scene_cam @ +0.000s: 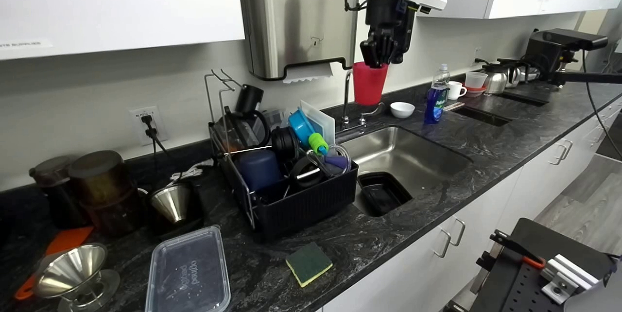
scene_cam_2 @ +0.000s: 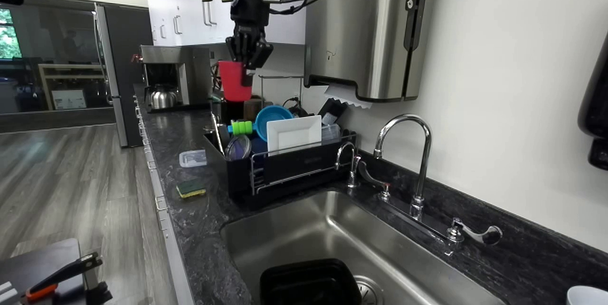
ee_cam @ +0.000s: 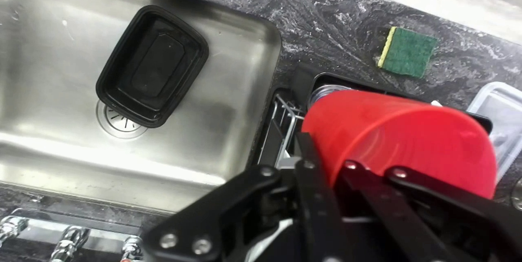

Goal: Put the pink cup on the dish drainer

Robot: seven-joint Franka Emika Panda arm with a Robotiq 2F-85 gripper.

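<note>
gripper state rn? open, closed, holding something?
Gripper: closed, holding the pink cup by its wall at the rim.

Red cup, black drainer

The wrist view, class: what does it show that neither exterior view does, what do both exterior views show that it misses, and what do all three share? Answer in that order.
Only the wrist view: a clear look into the open mouth of the pink cup.

Only the exterior views: the steel towel dispenser, the white wall cabinets and a blue plastic item in the dish drainer.

Shared: the pink cup gripped near its rim by the tool, part of the dish drainer, the black container in the sink, and the sponge on the counter.
</note>
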